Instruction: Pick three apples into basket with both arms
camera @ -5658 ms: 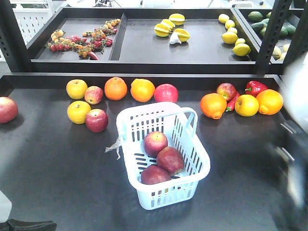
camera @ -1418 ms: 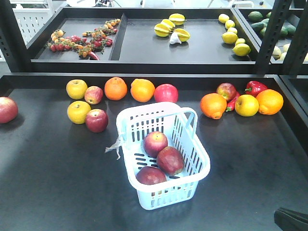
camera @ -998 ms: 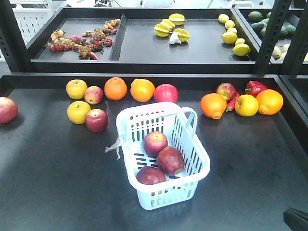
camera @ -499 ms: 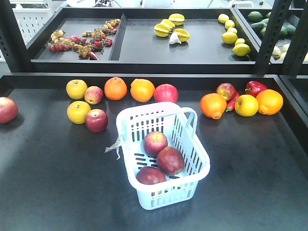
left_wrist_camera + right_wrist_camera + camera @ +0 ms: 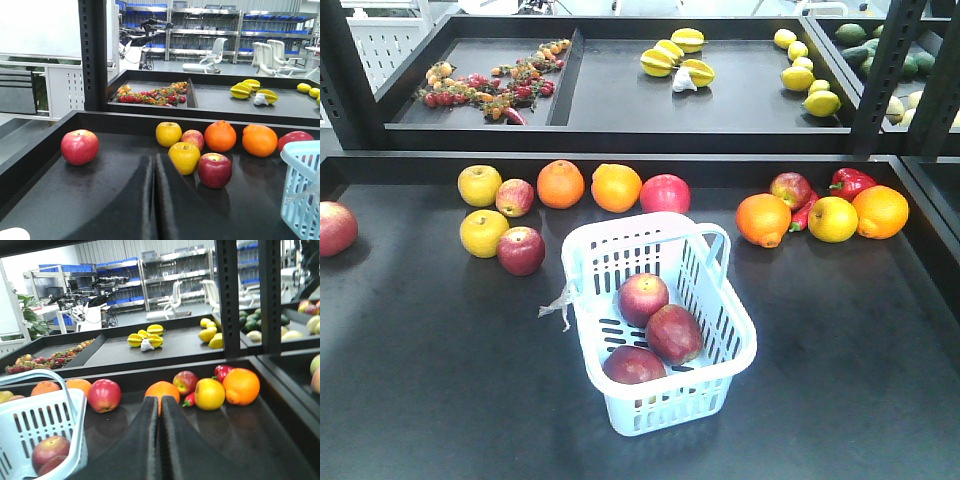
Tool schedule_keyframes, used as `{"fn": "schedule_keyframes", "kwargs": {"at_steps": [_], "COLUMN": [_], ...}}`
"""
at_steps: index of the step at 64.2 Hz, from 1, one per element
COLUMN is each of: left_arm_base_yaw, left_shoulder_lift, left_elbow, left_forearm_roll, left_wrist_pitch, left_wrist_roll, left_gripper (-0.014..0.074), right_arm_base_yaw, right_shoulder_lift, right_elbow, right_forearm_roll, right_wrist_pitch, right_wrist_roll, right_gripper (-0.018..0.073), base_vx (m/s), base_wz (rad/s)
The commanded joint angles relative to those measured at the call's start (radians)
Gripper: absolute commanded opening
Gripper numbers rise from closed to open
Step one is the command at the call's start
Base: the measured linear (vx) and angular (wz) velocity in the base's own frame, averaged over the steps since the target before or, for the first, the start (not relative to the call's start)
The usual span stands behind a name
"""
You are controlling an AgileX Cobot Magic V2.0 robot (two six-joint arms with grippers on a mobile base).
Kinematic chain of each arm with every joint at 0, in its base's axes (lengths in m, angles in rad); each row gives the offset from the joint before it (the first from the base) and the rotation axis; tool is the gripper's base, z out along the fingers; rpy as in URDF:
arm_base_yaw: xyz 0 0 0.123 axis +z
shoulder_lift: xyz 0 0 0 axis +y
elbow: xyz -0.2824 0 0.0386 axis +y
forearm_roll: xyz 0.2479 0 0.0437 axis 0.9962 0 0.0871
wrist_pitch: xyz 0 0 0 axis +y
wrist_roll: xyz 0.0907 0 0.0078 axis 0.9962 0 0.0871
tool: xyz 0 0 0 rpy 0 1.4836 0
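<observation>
Though streaked yellow, three dark red apples [image 5: 654, 331].

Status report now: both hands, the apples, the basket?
Left hand shut, empty. Right hand shut, empty. Three apples inside basket. Nothing in the way.

- In the front-facing view none of the robot's body shows.
- The left gripper [image 5: 153, 192], seen from the left wrist camera, shows as two broad black fingers [image 5: 125, 205] with a smooth matte surface.
- Their outer edges curve and taper toward the tips; the inner edges run straight, with only a thin seam between them.
- The right gripper [image 5: 160, 432], seen from the right wrist camera, has the same black, matte, tapered fingers [image 5: 187, 450], meeting along a narrow dark line.
- No cables, screws or markings are visible on either pair.
</observation>
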Motion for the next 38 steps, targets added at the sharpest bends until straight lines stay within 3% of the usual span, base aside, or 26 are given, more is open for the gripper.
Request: {"fn": "schedule_keyframes", "kwargs": {"at_steps": [1, 38], "left_arm_base_yaw": [-0.001, -0.001], "left_shoulder_lift": [-0.014, -0.014], "left_elbow": [0.024, 0.024], "left_forearm_roll": [-0.010, -0.010], "left_wrist_pitch": [-0.076, -0.076], "left_wrist_roll": [-0.009, -0.009], "left_gripper": [-0.0006, -0.0006], "right_arm_base_yaw": [-0.007, -0.007], "right_shoulder_lift": [-0.011, -0.011], "right_elbow": [0.014, 0.013], "right_forearm_roll": [-0.013, -0.012], "right_wrist_pitch": [-0.094, -0.098], "right_wrist_roll": [-0.059, -0.062], "right_gripper": [-0.0004, -0.0004], "base_vx": [0.00, 0.00], "base_wz": [0.00, 0.00]}}
